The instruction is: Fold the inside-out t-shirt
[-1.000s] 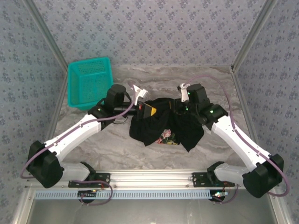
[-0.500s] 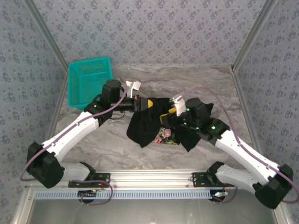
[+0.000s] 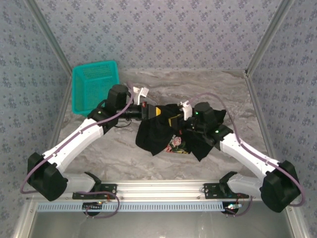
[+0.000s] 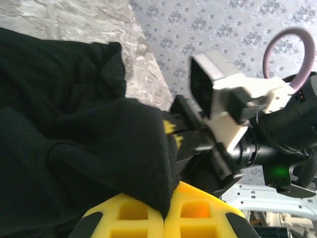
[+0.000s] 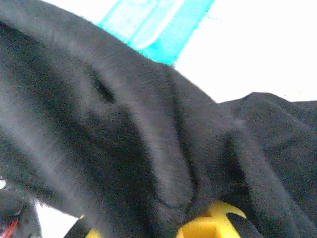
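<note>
The inside-out t-shirt (image 3: 161, 135) is a black bunch in the middle of the table, with a patch of pale print (image 3: 175, 144) showing near its front. My left gripper (image 3: 151, 112) is shut on a fold of the cloth at the bunch's upper left. In the left wrist view its yellow jaws (image 4: 168, 215) pinch the t-shirt (image 4: 74, 144). My right gripper (image 3: 174, 121) sits just to the right of it, closing on the cloth. In the right wrist view the t-shirt (image 5: 124, 148) drapes over the jaws, and a yellow finger (image 5: 214, 224) peeks out below.
A teal mesh basket (image 3: 95, 87) stands at the back left, close behind the left arm. Patterned walls and metal frame posts close in the marble table (image 3: 213, 89) on three sides. The arm bases sit on a rail (image 3: 158, 188) at the near edge.
The right gripper has shifted slightly left and is closing on the cloth. The left gripper kept its hold and shifted slightly.
</note>
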Action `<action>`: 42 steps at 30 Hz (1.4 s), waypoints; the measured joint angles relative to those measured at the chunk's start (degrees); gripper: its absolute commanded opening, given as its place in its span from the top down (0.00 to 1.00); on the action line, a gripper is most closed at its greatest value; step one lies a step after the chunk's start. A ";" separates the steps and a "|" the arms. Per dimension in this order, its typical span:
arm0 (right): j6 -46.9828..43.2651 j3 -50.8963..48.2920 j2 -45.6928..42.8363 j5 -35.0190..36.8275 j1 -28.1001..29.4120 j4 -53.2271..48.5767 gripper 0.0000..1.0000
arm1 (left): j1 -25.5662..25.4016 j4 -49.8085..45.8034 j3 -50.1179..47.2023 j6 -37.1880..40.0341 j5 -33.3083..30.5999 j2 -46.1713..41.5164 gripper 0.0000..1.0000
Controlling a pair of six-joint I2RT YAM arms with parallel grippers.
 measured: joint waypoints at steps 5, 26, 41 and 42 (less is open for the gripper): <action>1.36 -2.12 -3.61 -17.62 -4.31 6.86 1.00 | 2.16 -2.32 0.00 0.46 -1.44 0.02 0.99; 4.87 -1.49 -5.22 -28.68 -7.26 8.24 1.00 | 1.97 5.14 -12.24 4.96 -4.50 -8.68 0.33; 5.84 -1.46 -5.33 -27.56 -7.43 8.26 1.00 | -1.75 9.38 -10.49 5.66 1.27 0.87 0.77; 5.84 -1.46 -5.40 -27.43 -7.43 8.22 1.00 | -1.73 9.64 -10.45 5.53 1.38 1.14 0.81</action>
